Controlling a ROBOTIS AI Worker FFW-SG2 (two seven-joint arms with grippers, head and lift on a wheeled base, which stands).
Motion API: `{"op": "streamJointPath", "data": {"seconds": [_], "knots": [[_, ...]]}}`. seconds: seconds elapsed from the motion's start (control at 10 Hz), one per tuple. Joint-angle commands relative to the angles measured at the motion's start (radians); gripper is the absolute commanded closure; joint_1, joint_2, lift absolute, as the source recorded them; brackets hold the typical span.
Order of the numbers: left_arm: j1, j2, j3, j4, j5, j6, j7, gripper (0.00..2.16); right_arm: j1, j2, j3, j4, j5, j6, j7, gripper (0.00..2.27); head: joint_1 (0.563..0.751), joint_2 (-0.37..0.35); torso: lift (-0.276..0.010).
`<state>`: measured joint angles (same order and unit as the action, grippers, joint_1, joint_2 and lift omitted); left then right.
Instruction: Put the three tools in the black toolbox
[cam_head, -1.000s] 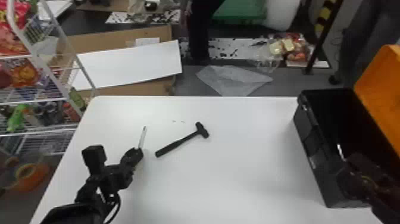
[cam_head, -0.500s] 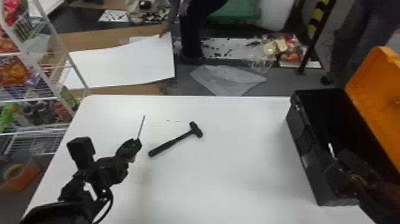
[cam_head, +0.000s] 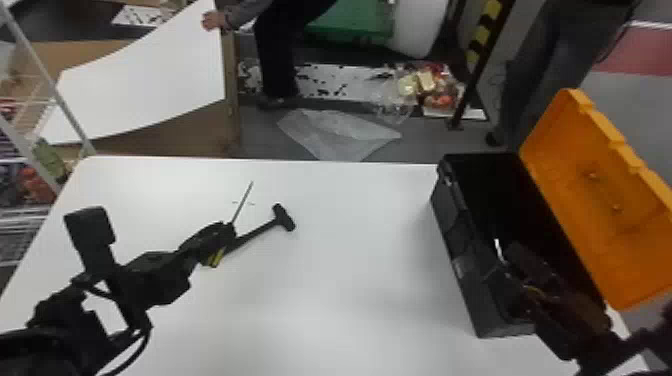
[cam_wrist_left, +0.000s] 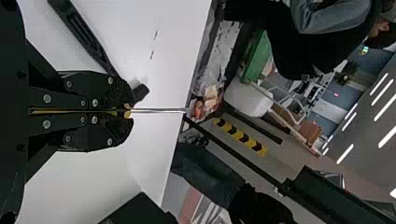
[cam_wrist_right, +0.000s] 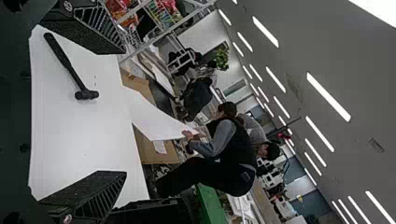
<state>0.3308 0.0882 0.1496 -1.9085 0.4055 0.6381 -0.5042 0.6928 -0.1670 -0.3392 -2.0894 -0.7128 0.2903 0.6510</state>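
In the head view my left gripper (cam_head: 227, 235) is shut on the screwdriver (cam_head: 242, 202), whose thin shaft points away toward the table's far edge. The left wrist view has the left gripper (cam_wrist_left: 128, 111) closed around its yellowish handle, the metal shaft (cam_wrist_left: 159, 111) sticking straight out. The black hammer (cam_head: 284, 217) lies on the table just beside, its handle end partly behind the left gripper. On the right stands the black toolbox (cam_head: 462, 255), lid raised. My right gripper (cam_head: 525, 265) is over its near part; in the right wrist view the gripper (cam_wrist_right: 123, 112) is open, fingers wide apart.
The orange lid (cam_head: 600, 200) leans open on the toolbox's right side. A short pale strip (cam_head: 497, 248) shows by the right gripper; what it is I cannot tell. A wire shelf (cam_head: 45, 75) stands beyond the table's left edge.
The left gripper, holding the screwdriver, has moved right relative to the hammer, now in front of its handle. The head view has shifted right. The right gripper stays at the toolbox.
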Motion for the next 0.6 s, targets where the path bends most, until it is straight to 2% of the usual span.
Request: {"op": "streamJointPath", "data": {"seconds": [0.0,0.1,0.4,0.5], "knots": [[-0.016,0.002,-0.010,-0.001,0.061,0.024,-0.068,1.54,-0.006,0.000,-0.001,-0.008,0.006,0.019,-0.001,0.08,0.695,-0.109,-0.055],[-0.030,0.004,-0.030,-0.001,0.079,0.036,-0.112,1.54,-0.010,0.000,-0.001,-0.017,0.016,0.040,-0.004,0.08,0.695,-0.135,-0.055],[-0.069,0.004,-0.096,-0.001,0.081,0.113,-0.177,1.54,-0.035,-0.003,-0.004,-0.061,0.061,0.135,-0.010,0.08,0.695,-0.216,-0.055],[-0.081,0.005,-0.122,-0.001,0.081,0.168,-0.197,1.54,-0.052,-0.005,0.000,-0.073,0.084,0.188,-0.013,0.08,0.695,-0.225,-0.055]]}}
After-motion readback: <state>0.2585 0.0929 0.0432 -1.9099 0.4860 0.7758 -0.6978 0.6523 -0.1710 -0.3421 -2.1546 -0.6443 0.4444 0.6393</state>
